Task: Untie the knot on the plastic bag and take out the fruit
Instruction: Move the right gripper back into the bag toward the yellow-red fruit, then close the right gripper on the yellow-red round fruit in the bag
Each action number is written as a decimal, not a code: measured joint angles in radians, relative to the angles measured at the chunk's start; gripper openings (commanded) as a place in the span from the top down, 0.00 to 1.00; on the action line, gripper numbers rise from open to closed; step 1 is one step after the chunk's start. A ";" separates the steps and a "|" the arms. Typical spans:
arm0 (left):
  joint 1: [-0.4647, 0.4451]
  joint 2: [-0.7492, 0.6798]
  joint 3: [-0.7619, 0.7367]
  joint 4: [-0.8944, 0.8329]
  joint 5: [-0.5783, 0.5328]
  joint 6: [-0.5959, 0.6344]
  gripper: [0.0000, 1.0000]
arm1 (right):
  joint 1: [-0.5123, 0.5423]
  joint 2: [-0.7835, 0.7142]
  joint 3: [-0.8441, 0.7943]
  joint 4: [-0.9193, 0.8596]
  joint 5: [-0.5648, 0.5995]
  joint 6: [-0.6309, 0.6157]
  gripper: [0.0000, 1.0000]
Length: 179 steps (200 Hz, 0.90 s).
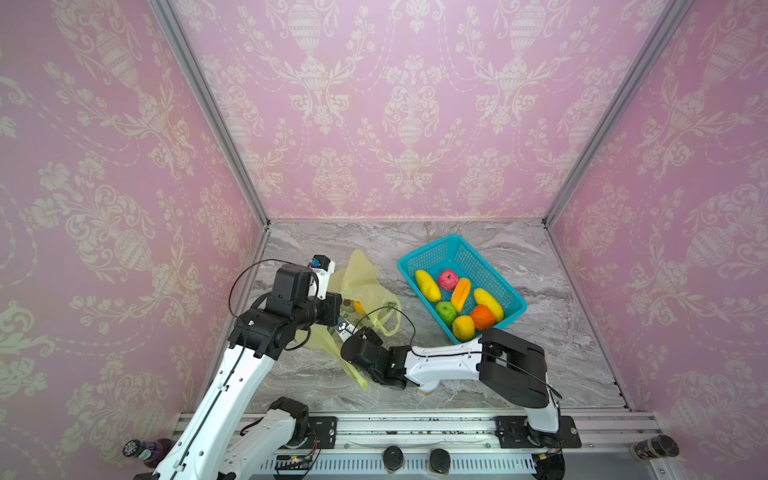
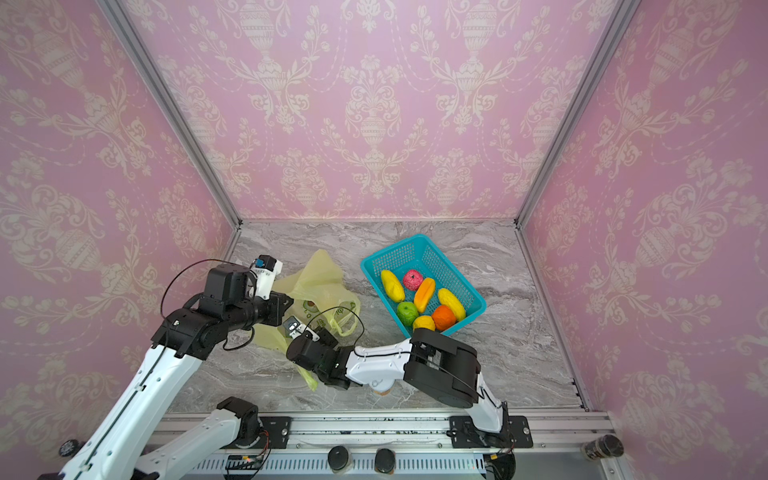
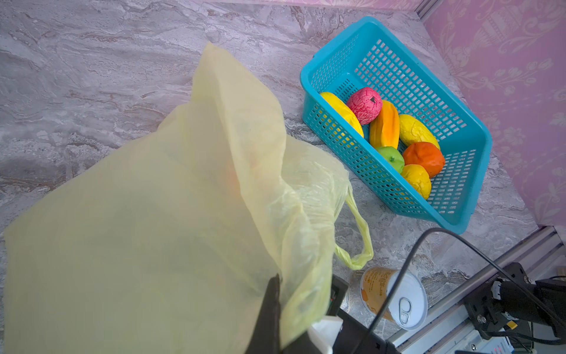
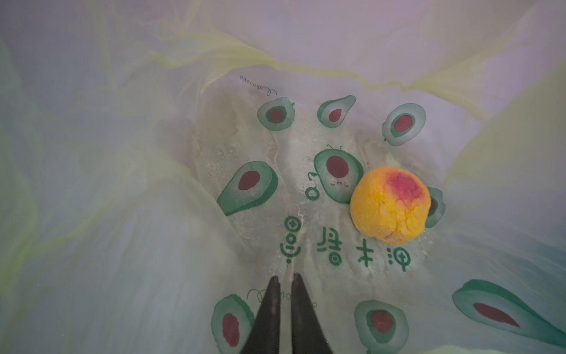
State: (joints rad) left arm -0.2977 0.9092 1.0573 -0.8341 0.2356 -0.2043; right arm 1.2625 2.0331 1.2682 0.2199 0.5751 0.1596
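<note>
The right pincer [image 4: 284, 277] sits deep inside the bag [image 4: 122, 245], its 2 dark fingers almost together with only a thin slit between the tips. Nothing shows in that slit, and I cannot tell whether it nips the film beneath. The 1 fruit [image 4: 390, 205] inside, a yellow-orange ball with a red blush, lies a little beyond the tips and off to one side. It is apart from them and rests on the printed film. As I judge it, the step in hand is fetching this fruit. To do that well, the fingers should spread wide first, then slide sideways until they straddle the ball at its broadest part. They should close gently and stay just clear of the film, so that no plastic comes up with it. Near the right pincer, on its left, the left pincer [image 3: 275, 288] is clamped on a fold of the bag's upper film and holds it raised like a tent. Its job is to hold that mouth high, so the way out is clear along the line of entry. No knot shows, and a handle loop [image 3: 358, 245] hangs slack by the mouth, so I take the untying as done. Just behind the right pincer, a can [image 3: 395, 297] stands under its arm and is worth missing on the swing out. Well apart, on the right pincer's far side, is the basket [image 1: 432, 257], with 7 other fruits [image 1: 460, 294] in it.
</note>
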 measured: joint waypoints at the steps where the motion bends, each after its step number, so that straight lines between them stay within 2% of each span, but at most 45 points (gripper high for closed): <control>1: 0.000 0.000 0.000 0.000 0.001 0.000 1.00 | -0.001 0.001 0.000 0.000 0.000 0.000 0.86; 36: 0.000 -0.003 0.000 0.007 0.063 0.000 1.00 | -0.039 0.060 0.050 -0.011 0.022 0.000 0.86; 60: 0.000 -0.014 -0.007 0.020 0.126 -0.001 1.00 | -0.067 0.163 0.178 -0.060 0.094 0.001 0.77; 70: 0.000 -0.017 -0.011 0.026 0.146 -0.001 1.00 | -0.077 0.207 0.237 -0.088 0.132 -0.003 0.68; 84: 0.000 -0.018 -0.013 0.027 0.166 -0.001 1.00 | -0.085 0.247 0.296 -0.123 0.184 0.001 0.48; 111: -0.001 -0.018 -0.014 0.034 0.202 -0.005 1.00 | -0.090 0.317 0.415 -0.213 0.288 0.018 0.29; 148: -0.014 -0.018 -0.016 0.040 0.230 -0.008 1.00 | -0.117 0.398 0.563 -0.359 0.357 0.085 0.23; 179: -0.014 -0.018 -0.017 0.048 0.232 -0.008 1.00 | -0.144 0.403 0.544 -0.383 0.395 0.103 0.20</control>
State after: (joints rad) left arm -0.3119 0.8917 1.0405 -0.7856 0.4675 -0.2123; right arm 1.1187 2.4359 1.8122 -0.1631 0.9703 0.2623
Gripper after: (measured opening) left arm 0.047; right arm 0.790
